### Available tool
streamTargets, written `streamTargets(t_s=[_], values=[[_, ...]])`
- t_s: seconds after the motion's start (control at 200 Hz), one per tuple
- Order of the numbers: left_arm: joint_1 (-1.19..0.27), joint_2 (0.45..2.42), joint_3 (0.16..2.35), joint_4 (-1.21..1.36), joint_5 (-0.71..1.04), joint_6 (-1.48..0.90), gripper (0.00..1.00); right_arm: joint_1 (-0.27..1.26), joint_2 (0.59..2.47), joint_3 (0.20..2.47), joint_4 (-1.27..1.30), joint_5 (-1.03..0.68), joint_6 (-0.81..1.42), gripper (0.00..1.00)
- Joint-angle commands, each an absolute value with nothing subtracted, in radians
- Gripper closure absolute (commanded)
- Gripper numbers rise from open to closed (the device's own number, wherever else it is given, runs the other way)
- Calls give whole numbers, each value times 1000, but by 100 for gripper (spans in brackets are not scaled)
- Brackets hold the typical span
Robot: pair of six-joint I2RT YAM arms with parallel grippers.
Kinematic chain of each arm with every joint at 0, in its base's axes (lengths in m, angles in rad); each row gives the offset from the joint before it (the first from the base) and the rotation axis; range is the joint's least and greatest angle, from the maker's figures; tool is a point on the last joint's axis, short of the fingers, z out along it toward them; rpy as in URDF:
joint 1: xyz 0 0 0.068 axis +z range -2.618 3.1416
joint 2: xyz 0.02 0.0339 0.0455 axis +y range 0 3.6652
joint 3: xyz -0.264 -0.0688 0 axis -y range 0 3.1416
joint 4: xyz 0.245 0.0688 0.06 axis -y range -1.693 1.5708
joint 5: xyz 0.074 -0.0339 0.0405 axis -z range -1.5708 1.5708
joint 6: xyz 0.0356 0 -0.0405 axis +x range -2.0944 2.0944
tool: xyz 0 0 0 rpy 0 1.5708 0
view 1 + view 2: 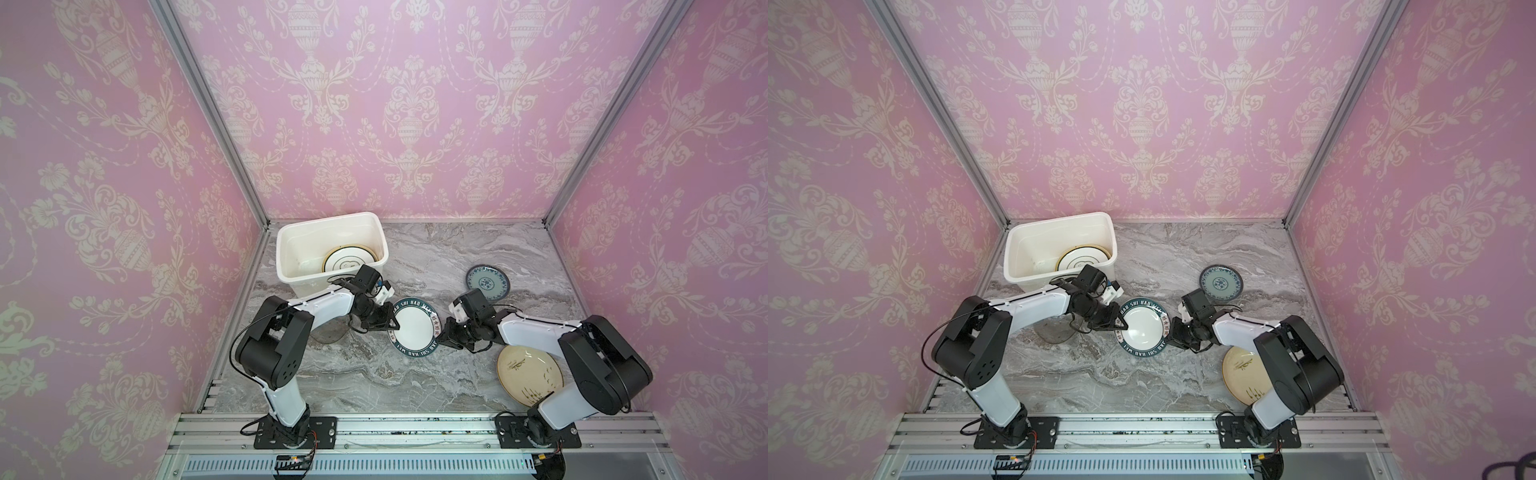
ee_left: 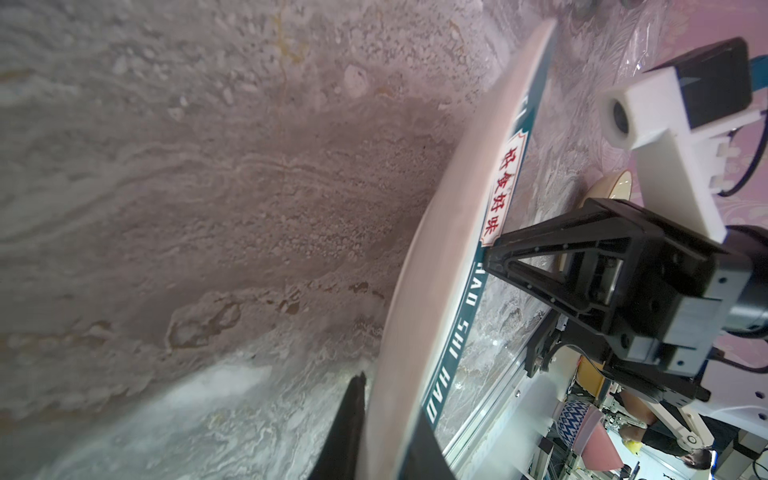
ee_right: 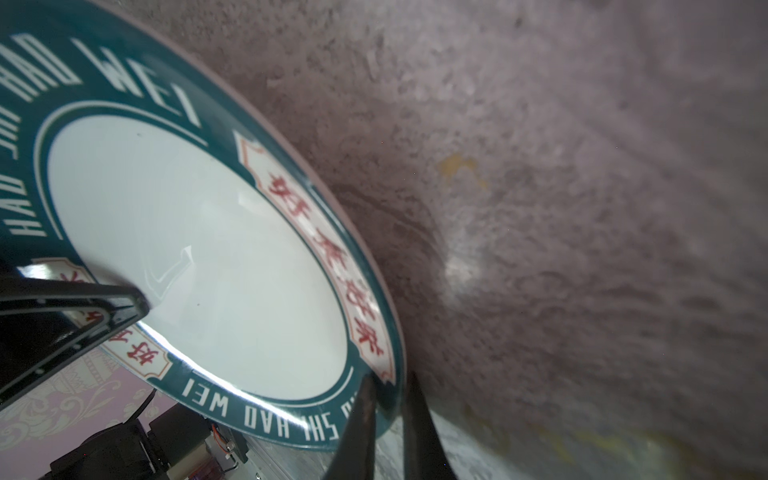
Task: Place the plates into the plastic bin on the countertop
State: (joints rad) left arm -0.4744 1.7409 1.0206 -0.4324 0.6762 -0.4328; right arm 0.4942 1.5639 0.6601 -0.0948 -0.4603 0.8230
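Observation:
A white plate with a dark teal lettered rim (image 1: 413,328) (image 1: 1142,328) hangs just above the countertop (image 1: 374,386), casting a shadow on it. My left gripper (image 1: 394,327) (image 2: 388,415) is still part open around its left rim. My right gripper (image 1: 441,332) (image 3: 390,386) is shut on the opposite rim. In both wrist views the rim (image 2: 436,257) (image 3: 199,232) sits between two dark fingers. The white plastic bin (image 1: 328,218) (image 1: 1059,218) stands at the back left. A white plate with a dark ring (image 1: 349,262) lies inside it.
A blue-patterned plate (image 1: 487,283) lies at the back right. A cream plate (image 1: 525,374) lies near the front, partly under the right arm. A clear grey glass plate (image 1: 328,334) lies under the left forearm. Pink walls close in three sides.

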Motion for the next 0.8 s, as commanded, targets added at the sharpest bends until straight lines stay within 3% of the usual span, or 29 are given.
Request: streamTargets(t_s=[0.0,0.11,0.29,0.42,0.68,0.796], values=[[-505,1717,1071,-377,759,-431,87,541,1609,665,-99,-491,808,92],[-505,1717,1088,-379,765,-434,88,541,1600,670,-89,-509,809,92],[-505,1717,1108,-380,767,-441,77,543,1588,673,-77,-522,810,92],[-505,1722,1108,-380,769,-443,76,545,1582,674,-77,-523,811,91],[-505,1719,1110,-389,760,-440,88,545,1571,670,-85,-513,813,91],[-505,1712,1112,-403,746,-436,91,545,1565,673,-96,-509,810,87]])
